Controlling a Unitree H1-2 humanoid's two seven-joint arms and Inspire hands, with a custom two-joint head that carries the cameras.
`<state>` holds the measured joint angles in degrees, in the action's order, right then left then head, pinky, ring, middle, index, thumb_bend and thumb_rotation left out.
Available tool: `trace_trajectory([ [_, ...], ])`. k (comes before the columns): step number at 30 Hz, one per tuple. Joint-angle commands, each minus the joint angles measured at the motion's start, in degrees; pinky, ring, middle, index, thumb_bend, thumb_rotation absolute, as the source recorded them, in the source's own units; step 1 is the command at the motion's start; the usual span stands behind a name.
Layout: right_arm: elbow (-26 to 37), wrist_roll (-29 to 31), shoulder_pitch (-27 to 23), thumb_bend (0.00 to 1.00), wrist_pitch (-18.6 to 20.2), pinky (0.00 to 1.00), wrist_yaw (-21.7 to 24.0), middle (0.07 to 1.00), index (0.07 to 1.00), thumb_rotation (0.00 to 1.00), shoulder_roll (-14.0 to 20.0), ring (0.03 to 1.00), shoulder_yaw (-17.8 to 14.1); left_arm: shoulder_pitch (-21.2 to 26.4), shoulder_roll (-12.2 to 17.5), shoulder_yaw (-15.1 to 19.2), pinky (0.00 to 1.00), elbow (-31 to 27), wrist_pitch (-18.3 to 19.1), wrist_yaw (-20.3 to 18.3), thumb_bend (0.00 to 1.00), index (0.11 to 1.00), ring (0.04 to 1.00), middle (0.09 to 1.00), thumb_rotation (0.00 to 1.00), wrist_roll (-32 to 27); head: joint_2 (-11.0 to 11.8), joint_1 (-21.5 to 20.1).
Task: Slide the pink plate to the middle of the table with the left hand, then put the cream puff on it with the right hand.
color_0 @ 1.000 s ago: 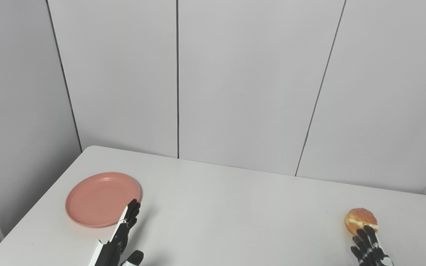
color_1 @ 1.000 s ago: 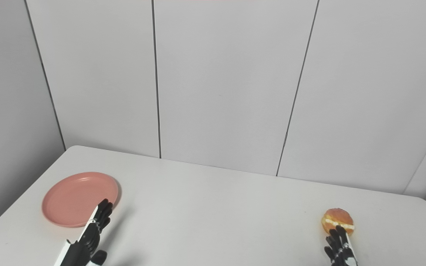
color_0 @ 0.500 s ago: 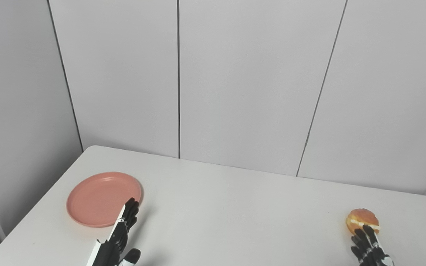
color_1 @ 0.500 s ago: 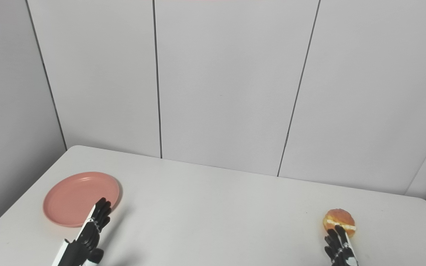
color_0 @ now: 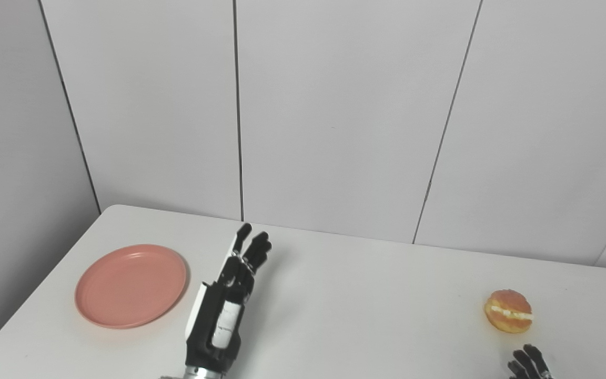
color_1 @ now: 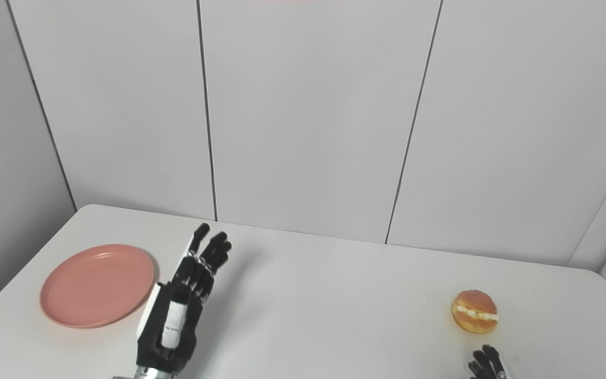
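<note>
Plate (color_0: pixel 130 285) sits just left of our left hand (color_0: pixel 232 287), fingers (color_0: pixel 253 247) spread, holding nothing; right hand (color_0: pixel 530 363) barely visible, can't tell; puff (color_0: pixel 508 311) nearer it.

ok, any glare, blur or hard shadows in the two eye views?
Left eye view: even light, sharp, only a soft shadow right of the left hand. Right eye view: same; pink plate matte, no glare; right hand cropped at the bottom edge.

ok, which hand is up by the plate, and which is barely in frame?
The left hand, fingers extended, is raised just right of the pink plate. Only the right hand's fingertips show at the bottom edge, below the cream puff.
</note>
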<state>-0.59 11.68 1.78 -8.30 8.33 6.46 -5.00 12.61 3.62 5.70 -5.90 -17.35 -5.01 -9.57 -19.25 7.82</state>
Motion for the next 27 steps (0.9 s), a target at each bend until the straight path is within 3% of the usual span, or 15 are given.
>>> trace_trajectory([
  [1, -4.2, -0.3, 3.6, 0.74, 1.8, 0.97, -0.1, 0.94, 0.942, 1.0, -0.5, 0.941, 0.3, 1.4, 1.0, 1.3, 0.97, -0.8, -2.1, 0.7, 0.96, 0.964, 0.937, 0.934, 0.86, -0.4, -0.1, 0.1],
  [5, -4.6, -0.2, 3.4, 0.74, 1.6, 0.96, 0.1, 0.94, 0.942, 1.0, -0.1, 0.935, 0.4, 4.8, 3.9, 4.6, 0.94, -0.9, -2.0, 2.6, 0.96, 0.983, 0.93, 0.933, 0.86, 0.1, -0.2, 0.3],
  [13, -4.9, 0.4, 3.3, 0.76, 1.4, 0.94, 1.0, 0.94, 0.947, 1.0, 0.5, 0.924, 0.8, 9.2, 12.4, 10.4, 0.97, 6.0, -4.7, 2.7, 0.97, 0.92, 0.937, 0.919, 0.84, -1.4, -0.3, 0.7],
  [17, -4.9, 0.4, 3.3, 0.77, 1.4, 0.93, 1.3, 0.94, 0.949, 1.0, 0.7, 0.92, 1.1, 11.2, 15.7, 12.3, 0.93, 8.3, -4.1, 3.3, 0.98, 0.885, 0.916, 0.898, 0.85, -0.4, -0.3, 0.6],
  [21, -4.7, 0.5, 3.3, 0.78, 1.2, 0.92, 1.5, 0.941, 0.948, 1.0, 0.9, 0.918, 1.4, 12.7, 18.6, 13.3, 0.89, 11.0, -3.5, 3.9, 0.92, 0.888, 0.936, 0.91, 0.88, 0.9, -0.5, 0.5],
  [27, -4.8, 0.8, 3.3, 0.79, 0.9, 0.91, 1.7, 0.935, 0.943, 1.0, 1.0, 0.915, 1.7, 13.6, 21.2, 13.9, 0.88, 14.8, -1.8, 5.4, 0.91, 0.898, 0.915, 0.905, 0.9, 2.5, -0.6, 0.5],
])
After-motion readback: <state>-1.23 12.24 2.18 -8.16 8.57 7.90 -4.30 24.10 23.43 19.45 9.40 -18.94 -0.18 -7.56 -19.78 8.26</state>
